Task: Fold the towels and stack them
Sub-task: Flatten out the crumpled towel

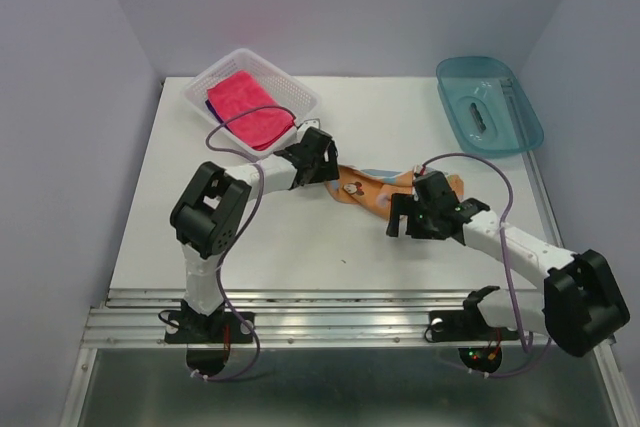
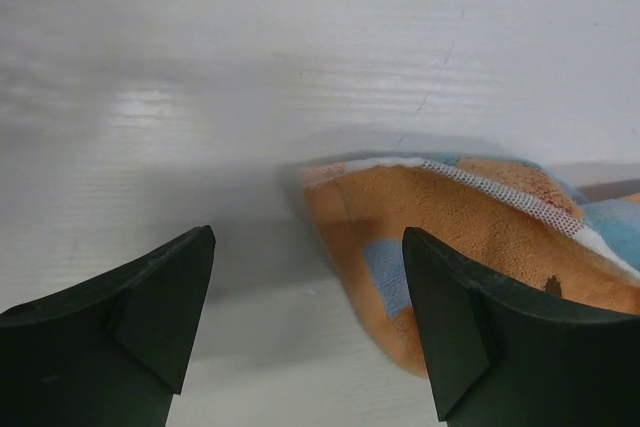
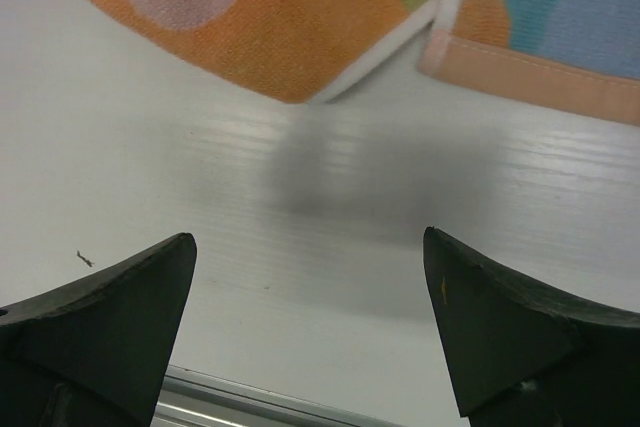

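The orange spotted towel [image 1: 372, 190] lies crumpled on the white table between my two arms. In the left wrist view its orange end [image 2: 470, 237] lies just ahead of my right finger [image 2: 480, 337]. In the right wrist view its corner [image 3: 270, 27] lies above and ahead of my jaws. My left gripper [image 1: 322, 159] is open and empty at the towel's left end. My right gripper [image 1: 405, 219] is open and empty just in front of the towel. The pink-red towel [image 1: 250, 107] lies folded in the white basket [image 1: 300, 97], with a dark purple edge [image 1: 212, 109] showing under it.
A teal plastic tray [image 1: 490, 104] stands at the back right of the table. The white basket is at the back left. A metal rail [image 1: 330, 317] runs along the table's near edge. Purple cables loop over both arms.
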Available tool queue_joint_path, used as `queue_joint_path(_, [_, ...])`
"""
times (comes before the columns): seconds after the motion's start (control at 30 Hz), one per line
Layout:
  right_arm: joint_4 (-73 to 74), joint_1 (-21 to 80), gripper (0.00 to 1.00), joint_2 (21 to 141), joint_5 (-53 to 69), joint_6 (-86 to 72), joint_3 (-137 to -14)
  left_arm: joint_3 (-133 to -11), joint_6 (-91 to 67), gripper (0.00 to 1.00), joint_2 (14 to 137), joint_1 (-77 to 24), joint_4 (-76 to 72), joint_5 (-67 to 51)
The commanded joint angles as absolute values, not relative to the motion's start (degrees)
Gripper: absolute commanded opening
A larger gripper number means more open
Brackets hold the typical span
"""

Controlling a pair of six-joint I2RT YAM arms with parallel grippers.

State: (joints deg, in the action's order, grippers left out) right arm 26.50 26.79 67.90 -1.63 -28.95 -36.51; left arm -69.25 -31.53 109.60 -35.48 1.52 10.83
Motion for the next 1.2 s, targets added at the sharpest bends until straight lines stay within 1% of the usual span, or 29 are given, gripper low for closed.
queue_joint_path(0.0, [18.9,31.5,1.0,71.9,-6.4,-31.5,-40.0,-75.0,-29.2,0.85,112.5,-35.9,2.5,13.6])
queue_joint_path(0.03, [17.5,31.8,1.0,72.8,-6.9,-32.0,-40.0,-75.5,-29.1,0.82,113.3,-36.0,2.8,14.2])
queue_joint_path(0.07, [16.8,32.1,1.0,73.6,-8.3,-32.9,-40.1,-76.3,-28.9,0.73,114.4,-36.1,3.0,14.8])
queue_joint_path(0.13, [15.3,32.1,1.0,75.8,-9.9,-33.3,-40.4,-76.7,-28.9,0.64,115.4,-36.1,3.3,15.0])
queue_joint_path(0.17, [13.7,32.2,1.0,76.7,-10.6,-33.6,-40.7,-77.0,-28.7,0.56,115.9,-36.1,3.3,15.0])
queue_joint_path(0.2, [13.0,32.1,1.0,77.6,-11.9,-33.9,-40.9,-77.3,-28.8,0.51,116.7,-36.1,3.3,14.9])
queue_joint_path(0.23, [11.1,32.1,1.0,79.6,-12.7,-33.8,-41.1,-77.8,-28.8,0.44,117.2,-36.1,3.3,14.9])
queue_joint_path(0.27, [10.1,32.1,0.99,80.5,-14.3,-34.3,-41.4,-78.0,-29.2,0.15,117.5,-36.1,3.3,14.9])
queue_joint_path(0.3, [9.3,32.1,0.98,81.6,-14.8,-34.3,-41.7,-78.7,-29.4,0.01,118.3,-36.1,3.3,14.7])
queue_joint_path(0.4, [6.2,32.1,0.9,85.8,-14.3,-35.2,-43.3,-78.7,-29.5,0.0,118.3,-36.2,3.2,14.1])
queue_joint_path(0.5, [3.3,32.1,0.79,88.7,-14.4,-36.6,-45.0,-77.3,-29.9,0.0,115.9,-36.4,1.9,14.8])
queue_joint_path(0.57, [2.6,32.2,0.6,89.2,-14.7,-37.1,-45.9,-74.6,-30.4,0.0,113.9,-36.6,0.3,15.7])
queue_joint_path(0.6, [2.0,32.2,0.48,88.7,-14.6,-37.4,-45.9,-72.4,-30.7,0.0,111.6,-37.0,0.4,16.9])
queue_joint_path(0.63, [1.5,32.1,0.27,87.9,-14.8,-37.5,-45.8,-71.2,-31.1,0.0,110.3,-37.1,-1.6,17.2])
queue_joint_path(0.7, [1.1,32.1,0.11,84.2,-14.7,-37.2,-44.7,-67.5,-31.2,0.0,106.6,-37.5,-3.2,17.9])
queue_joint_path(0.73, [2.4,32.2,0.01,82.9,-14.2,-36.9,-44.6,-66.4,-31.7,0.0,105.3,-37.7,-3.3,18.1])
queue_joint_path(0.87, [9.4,32.1,0.01,73.9,-7.3,-34.7,-46.2,-60.4,-32.3,0.0,97.1,-38.9,-5.8,16.9])
queue_joint_path(0.9, [10.2,32.1,0.01,71.7,-3.6,-33.7,-46.5,-58.1,-32.3,0.0,93.1,-39.5,-7.4,15.6])
queue_joint_path(0.97, [13.3,32.1,0.01,65.6,-0.8,-33.0,-47.5,-56.3,-32.4,0.0,88.7,-40.3,-8.4,15.1])
queue_joint_path(1.0, [14.5,32.1,0.01,63.7,-0.3,-32.7,-48.8,-55.0,-32.5,0.0,84.2,-41.1,-8.8,15.4])
queue_joint_path(1.07, [17.9,32.1,0.01,59.1,-0.4,-31.8,-51.4,-54.0,-32.6,0.0,79.3,-41.9,-9.7,15.4])
queue_joint_path(1.1, [18.8,32.1,0.01,57.8,-0.3,-31.7,-52.5,-53.0,-32.3,0.0,74.4,-42.0,-10.7,14.9])
queue_joint_path(1.17, [20.8,32.1,0.01,56.0,1.6,-30.8,-54.5,-52.1,-31.6,0.0,69.4,-42.4,-12.2,13.9])
